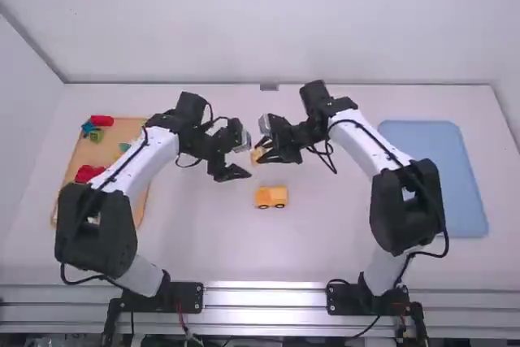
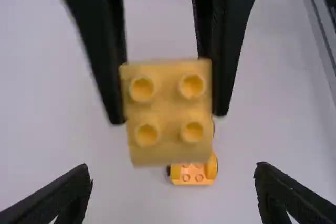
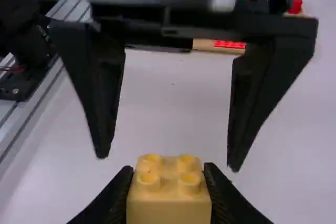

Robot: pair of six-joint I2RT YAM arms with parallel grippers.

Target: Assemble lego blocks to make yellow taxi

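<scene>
In the high view, the right claw [image 1: 265,152] is pinching a yellow block [image 1: 257,154], its studs toward the left claw [image 1: 239,160]. That left claw, at nine o'clock from the block, has its fingers spread. The yellow car base [image 1: 271,196] (it has dark wheels) stands on the surface [image 1: 203,237], around six o'clock from the block.

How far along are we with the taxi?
The wheeled yellow base already stands on the table. In hand: the right gripper grips a yellow four-stud block, and the left gripper is open facing it. Probably left: a handover, then seating the block, which is still off the base.
</scene>
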